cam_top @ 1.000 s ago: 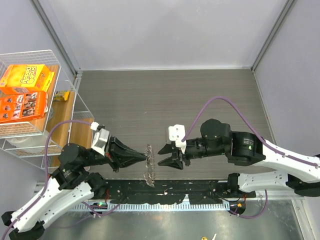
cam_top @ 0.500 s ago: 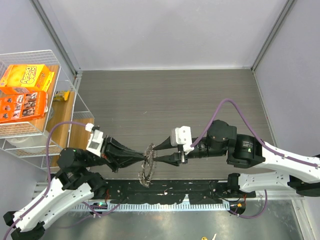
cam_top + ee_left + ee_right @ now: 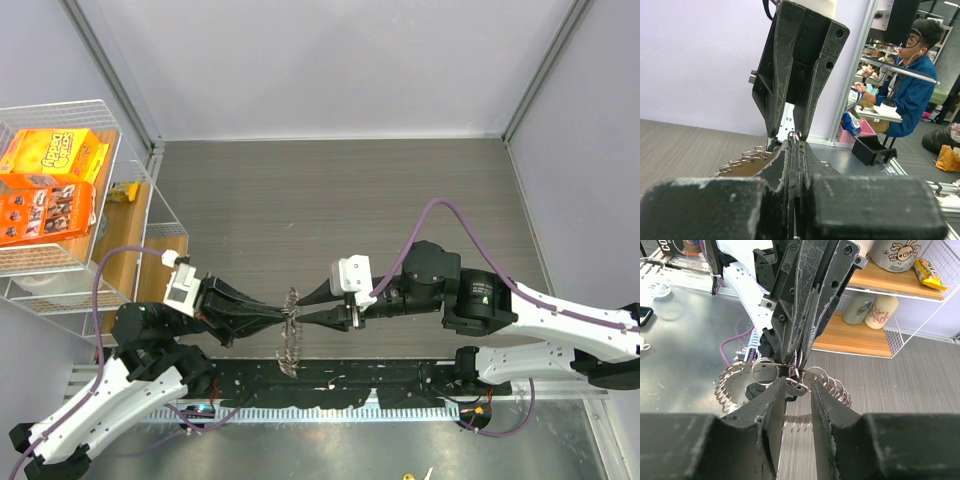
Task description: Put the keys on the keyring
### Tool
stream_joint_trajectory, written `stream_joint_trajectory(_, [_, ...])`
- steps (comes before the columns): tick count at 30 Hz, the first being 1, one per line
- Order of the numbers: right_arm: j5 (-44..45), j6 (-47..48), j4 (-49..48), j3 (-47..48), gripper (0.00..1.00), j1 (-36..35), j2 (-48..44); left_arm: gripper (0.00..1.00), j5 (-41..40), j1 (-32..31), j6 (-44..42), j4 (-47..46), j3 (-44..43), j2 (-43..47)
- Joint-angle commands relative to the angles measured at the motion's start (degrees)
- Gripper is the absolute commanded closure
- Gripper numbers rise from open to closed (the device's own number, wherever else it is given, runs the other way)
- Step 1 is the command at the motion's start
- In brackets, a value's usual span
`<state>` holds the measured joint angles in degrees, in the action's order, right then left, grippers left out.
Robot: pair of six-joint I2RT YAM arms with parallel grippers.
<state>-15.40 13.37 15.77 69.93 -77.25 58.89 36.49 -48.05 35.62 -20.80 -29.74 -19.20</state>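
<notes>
Left gripper [image 3: 283, 321]: closed, its two fingers pressed flat together on the thin wire of the keyring [image 3: 291, 345], which stood up edge-on out of the fingertips.
Right gripper [image 3: 304, 319]: tip to tip with the left one, its fingers drawn in to a narrow slot; nothing was clamped between them.
Keyring: held between the two sets of fingertips and clear of the table [image 3: 350, 200], with most of its loop hanging below and to the near side of them.
Strung keys: silvery, fanned out like a toothed wheel to the left of the right fingertips in the right wrist view, a few curling off to their right.
Small dark piece [image 3: 793, 386]: part of the left arm, seen behind the ring, silver loops around it.
Arms: both reached inward, meeting just ahead of their bases.
</notes>
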Motion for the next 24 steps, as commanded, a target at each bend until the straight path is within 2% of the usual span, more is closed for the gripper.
stream_joint_trajectory(1, [-1.2, -0.3, -4.3, 1.3, 0.68, -0.4, 0.0, 1.00, -1.9, -0.2, 0.4, -5.7, -0.3, 1.1])
stream_joint_trajectory(15, [-2.7, -1.1, -6.5, 2.2, 0.72, -0.9, 1.9, 1.00, -2.8, -0.2, 0.9, -7.5, 0.5, 1.5])
stream_joint_trajectory(24, [-3.2, -1.1, -6.8, 3.0, 0.79, -1.1, 3.0, 1.00, -3.2, -0.2, 0.6, -7.6, 0.7, 2.1])
